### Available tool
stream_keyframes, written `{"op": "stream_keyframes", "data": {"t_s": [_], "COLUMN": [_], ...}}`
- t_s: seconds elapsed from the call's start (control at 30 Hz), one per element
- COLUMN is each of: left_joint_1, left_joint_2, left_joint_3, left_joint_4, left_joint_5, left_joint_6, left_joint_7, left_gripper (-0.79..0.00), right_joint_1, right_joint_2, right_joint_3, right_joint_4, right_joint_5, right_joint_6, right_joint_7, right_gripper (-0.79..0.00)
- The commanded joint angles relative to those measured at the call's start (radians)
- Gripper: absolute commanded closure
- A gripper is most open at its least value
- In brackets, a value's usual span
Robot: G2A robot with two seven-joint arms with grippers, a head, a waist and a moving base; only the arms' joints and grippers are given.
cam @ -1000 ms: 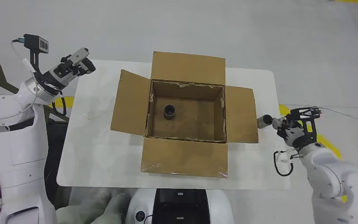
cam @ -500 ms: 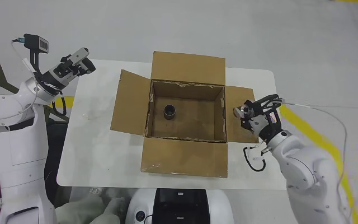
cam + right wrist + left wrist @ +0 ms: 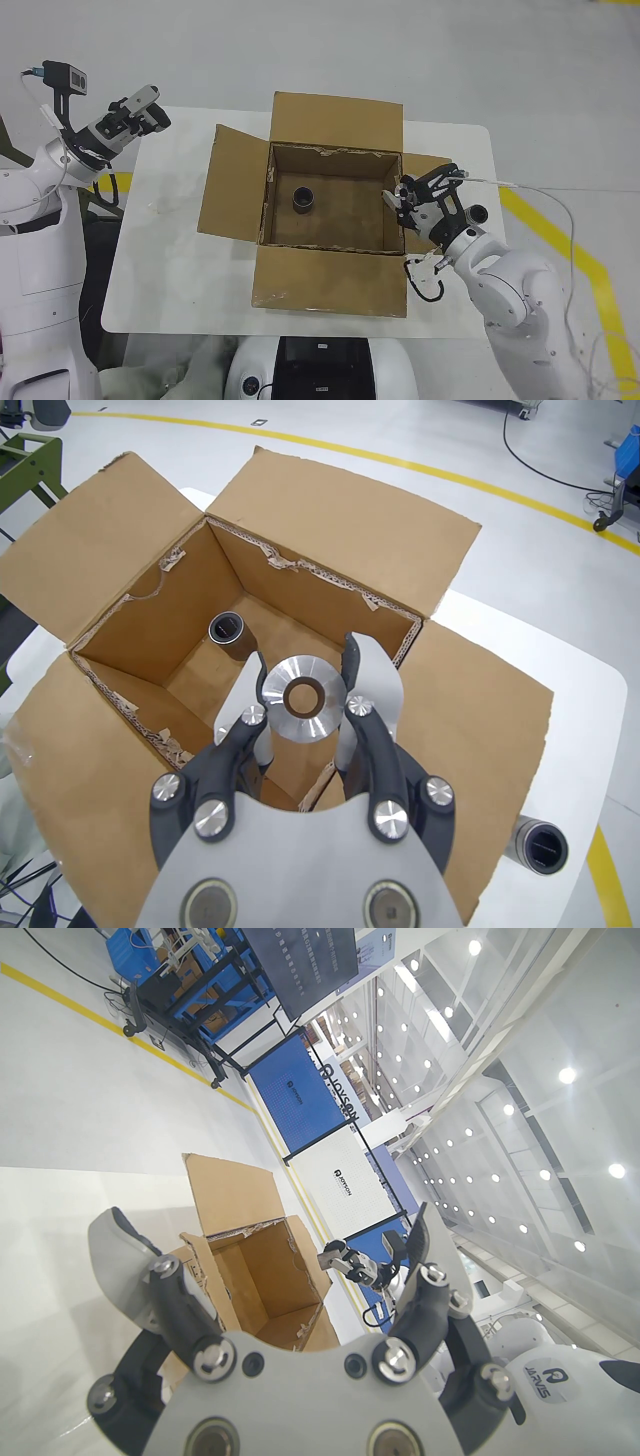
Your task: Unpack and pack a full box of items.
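Jaws on my right gripper (image 3: 304, 672) are clenched on a silver flanged cylinder (image 3: 304, 700), pinched by its sides w/ the flat flange face and round bore facing the wrist cam. From the top view, the right gripper (image 3: 405, 195) hangs over the cardboard box (image 3: 330, 285), just inside its right wall, so the silver flanged cylinder (image 3: 394, 197) is over the open top. From the left wrist cam I can see the right gripper (image 3: 332, 1258) at about rim height, above the box (image 3: 235, 1198), not down at the floor. Box sits mid-table on the white table (image 3: 170, 280), all four flaps folded outward, torn edges along the rim (image 3: 280, 562). Inside, a dark cylinder (image 3: 305, 199) stands upright on the box floor, left of centre, well apart from my right gripper; same dark cylinder (image 3: 227, 632) shows its open end up. Another metal cylinder (image 3: 542, 845) stands upright on the table, just beside the right flap's outer edge. Left gripper (image 3: 270, 1228) is released, fingers (image 3: 117, 1233) spread wide w/ nothing between them. It hangs by the table's far-left corner (image 3: 145, 110), well apart from the box.
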Motion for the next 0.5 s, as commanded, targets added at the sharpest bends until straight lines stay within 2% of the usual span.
{"op": "stream_keyframes", "data": {"t_s": [0.0, 0.33, 0.47], "left_joint_1": [0.0, 0.0, 0.0], "left_joint_2": [0.0, 0.0, 0.0], "left_joint_3": [0.0, 0.0, 0.0], "left_joint_4": [0.0, 0.0, 0.0], "left_joint_5": [0.0, 0.0, 0.0], "left_joint_6": [0.0, 0.0, 0.0], "left_joint_7": [0.0, 0.0, 0.0], "left_gripper": [-0.785, -0.785, -0.785], "right_joint_1": [0.0, -0.001, 0.029], "right_joint_2": [0.0, 0.0, -0.002], "right_joint_3": [0.0, 0.0, -0.05], "right_joint_4": [0.0, 0.002, 0.036], "right_joint_5": [0.0, 0.0, -0.019], "right_joint_6": [-0.001, 0.0, -0.029], "right_joint_7": [0.0, -0.002, -0.004], "right_gripper": [0.0, 0.0, 0.0]}}
